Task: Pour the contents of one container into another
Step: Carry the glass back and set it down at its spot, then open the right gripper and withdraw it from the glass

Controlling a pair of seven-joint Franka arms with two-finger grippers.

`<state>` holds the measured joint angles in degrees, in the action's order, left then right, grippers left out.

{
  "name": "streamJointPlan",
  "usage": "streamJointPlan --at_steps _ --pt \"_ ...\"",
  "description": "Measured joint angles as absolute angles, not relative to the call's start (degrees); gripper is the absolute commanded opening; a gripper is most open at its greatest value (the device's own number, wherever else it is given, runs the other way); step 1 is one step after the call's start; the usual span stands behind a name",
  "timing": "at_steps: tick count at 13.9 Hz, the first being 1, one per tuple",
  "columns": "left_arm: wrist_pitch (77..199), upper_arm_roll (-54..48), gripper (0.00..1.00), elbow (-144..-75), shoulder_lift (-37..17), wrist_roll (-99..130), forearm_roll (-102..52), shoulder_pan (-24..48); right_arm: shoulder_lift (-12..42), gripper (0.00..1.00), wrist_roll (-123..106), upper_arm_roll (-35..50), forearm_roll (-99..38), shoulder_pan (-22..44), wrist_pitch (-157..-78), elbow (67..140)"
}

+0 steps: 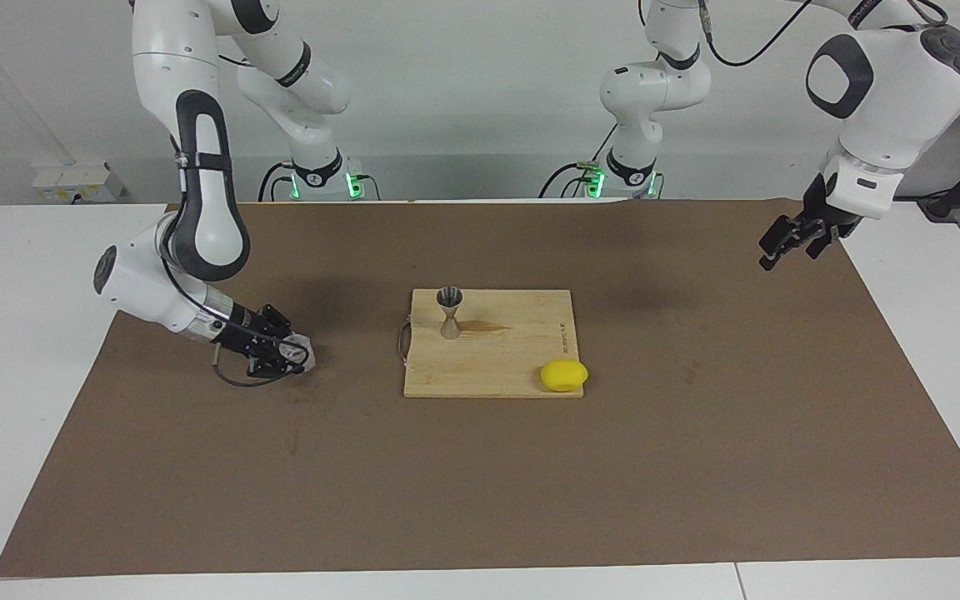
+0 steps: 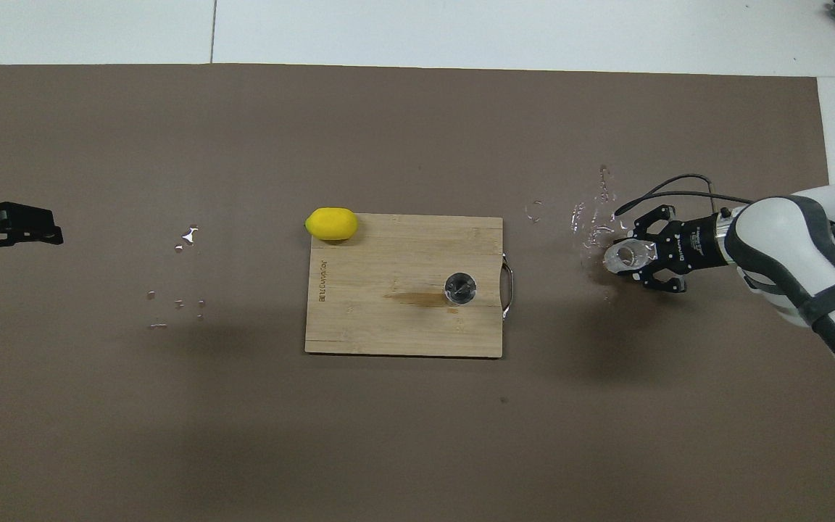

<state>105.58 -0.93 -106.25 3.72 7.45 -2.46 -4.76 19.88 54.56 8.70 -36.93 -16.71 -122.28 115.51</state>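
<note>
Step in hand, by judgement: setting glass cup (image 1: 297,351) back down, pour seemingly over. Right gripper (image 1: 287,353) low over brown mat (image 1: 480,483) toward right arm's end, jaws clamped on cup, cup about at mat level. Jigger (image 1: 449,311) upright on cutting board (image 1: 522,350), well apart. Next move called for: release, back away from cup. Wet drops (image 2: 591,217) just beside cup. Open room all around. Left gripper (image 1: 787,242) waited over mat edge, jaws apart, empty. Lemon (image 1: 564,375) at board corner.
</note>
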Motion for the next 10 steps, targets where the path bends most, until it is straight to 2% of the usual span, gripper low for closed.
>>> streamJointPlan --at_steps 1,2,3,10 --pt "105.58 -0.93 1.00 -106.27 3.72 7.45 -2.46 -4.76 19.88 0.75 54.56 8.70 -36.93 -16.87 -122.51 115.71" --pt "105.58 -0.93 1.00 -106.28 3.72 7.45 -2.46 -4.76 19.88 0.84 54.55 8.70 -36.93 -16.94 -122.72 115.85" --pt "105.58 -0.93 1.00 -106.29 3.72 7.46 -2.46 -4.76 19.88 0.97 54.50 8.70 -36.93 -16.95 -122.74 115.89" --pt "105.81 -1.16 1.00 -106.29 3.73 13.16 -2.46 -2.53 16.81 0.99 52.15 8.58 -36.93 -18.89 -122.80 116.25"
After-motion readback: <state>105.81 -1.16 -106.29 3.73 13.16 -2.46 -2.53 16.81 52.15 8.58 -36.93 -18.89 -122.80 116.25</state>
